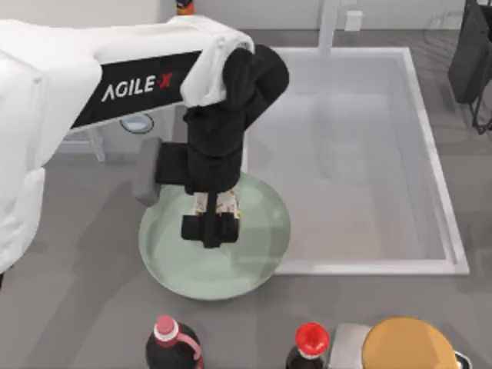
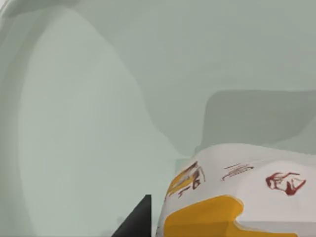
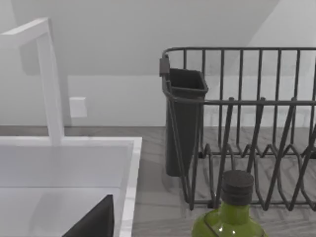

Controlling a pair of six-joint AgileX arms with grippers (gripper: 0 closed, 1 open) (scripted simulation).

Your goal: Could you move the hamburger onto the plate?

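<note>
— Left hand [image 1: 210, 228]?
— Down over the plate [image 1: 261, 254], a little toward ten o'clock of its centre, clamped on the hamburger [image 1: 217, 204].

— And the hamburger itself?
— Wrapped in white paper with yellow-orange patches, pinched between the dark fingers [image 1: 198, 228] above the pale green dish. Seen close from the left wrist [image 2: 237, 192], with the plate's floor [image 2: 89, 123] right behind it. Touching the dish or just above it: cannot tell.

— Plate's place?
— On the grey desk [image 1: 84, 269], overlapping the near-left corner of the white sink [image 1: 438, 231] at its three o'clock.

— Right hand?
— Parked away near a wire dish rack [image 3: 247, 123]; open or closed, cannot tell.

— Anything else nearby?
— At six o'clock of the plate, two dark bottles [image 1: 173, 342] with red caps, plus a tan-orange dome [image 1: 407, 346] toward five o'clock.
</note>
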